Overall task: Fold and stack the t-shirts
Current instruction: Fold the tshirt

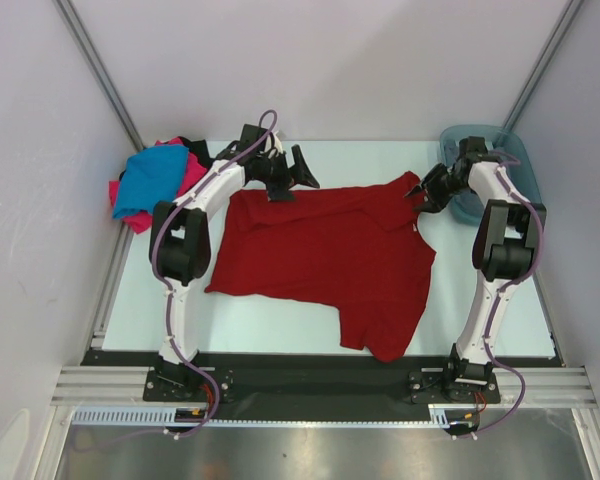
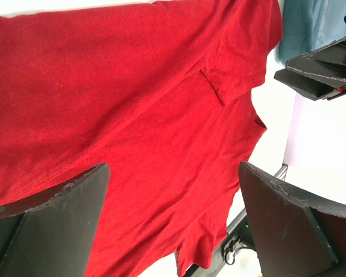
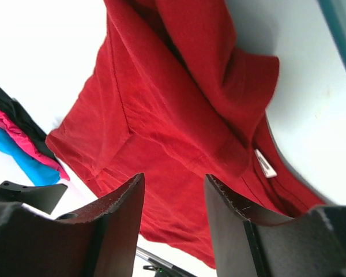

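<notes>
The dark red t-shirt [image 1: 320,255] lies spread across the middle of the tabletop [image 1: 260,325]. The blue t-shirt [image 1: 150,180], pink t-shirt [image 1: 192,170] and black t-shirt [image 1: 198,150] are heaped far left. The left gripper [image 1: 285,175] hangs spread wide over the red shirt's far edge, and the right gripper [image 1: 425,195] is partly spread at its far right corner.

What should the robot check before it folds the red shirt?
1. Dark red cloth t-shirt spread flat: not ok, the part by the right fingers is bunched.
2. Left fingers open, empty: ok.
3. Right fingers open, empty: ok.
4. Pile of blue, pink and black cloth shirts apart from the red one: ok.
5. Teal plastic tub clear of the red shirt: ok.
</notes>
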`<state>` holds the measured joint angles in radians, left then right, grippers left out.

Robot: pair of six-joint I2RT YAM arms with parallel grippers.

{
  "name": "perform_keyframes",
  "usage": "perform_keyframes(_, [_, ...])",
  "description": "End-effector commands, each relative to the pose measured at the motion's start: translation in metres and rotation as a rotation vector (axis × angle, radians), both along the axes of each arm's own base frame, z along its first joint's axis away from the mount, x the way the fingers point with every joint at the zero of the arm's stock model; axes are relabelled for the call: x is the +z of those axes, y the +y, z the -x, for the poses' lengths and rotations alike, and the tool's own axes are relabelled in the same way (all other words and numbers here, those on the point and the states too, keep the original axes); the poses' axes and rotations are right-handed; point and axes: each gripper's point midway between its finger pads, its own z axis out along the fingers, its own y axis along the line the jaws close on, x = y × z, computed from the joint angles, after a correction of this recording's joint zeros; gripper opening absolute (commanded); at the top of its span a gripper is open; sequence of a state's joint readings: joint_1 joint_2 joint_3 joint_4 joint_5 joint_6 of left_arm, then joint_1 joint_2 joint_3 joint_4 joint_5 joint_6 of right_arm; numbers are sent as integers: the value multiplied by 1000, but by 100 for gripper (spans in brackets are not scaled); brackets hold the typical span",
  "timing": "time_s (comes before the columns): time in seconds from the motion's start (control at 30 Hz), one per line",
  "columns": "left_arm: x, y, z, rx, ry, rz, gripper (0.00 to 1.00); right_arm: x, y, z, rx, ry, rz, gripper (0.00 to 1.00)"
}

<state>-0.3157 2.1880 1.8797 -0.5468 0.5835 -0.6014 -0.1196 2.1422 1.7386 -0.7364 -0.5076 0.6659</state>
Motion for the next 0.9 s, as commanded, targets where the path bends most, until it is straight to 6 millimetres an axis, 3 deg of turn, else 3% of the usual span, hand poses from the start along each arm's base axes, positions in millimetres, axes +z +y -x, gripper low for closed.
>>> perform_keyframes(0.0, [27,-4,1,-28,-48,32,100,41,-3,4,-21,-37,30,52])
perform_keyframes(0.3, [25,-3,3,-39,-42,29,100,40,0,17,-48,22,86,56])
perform_keyframes(0.6, [22,4,4,-31,-45,-25,100,8,4,17,-26,75,162,55])
perform_keyframes(0.87, [20,4,4,-33,-31,-29,100,-8,-3,23,-37,108,216,55])
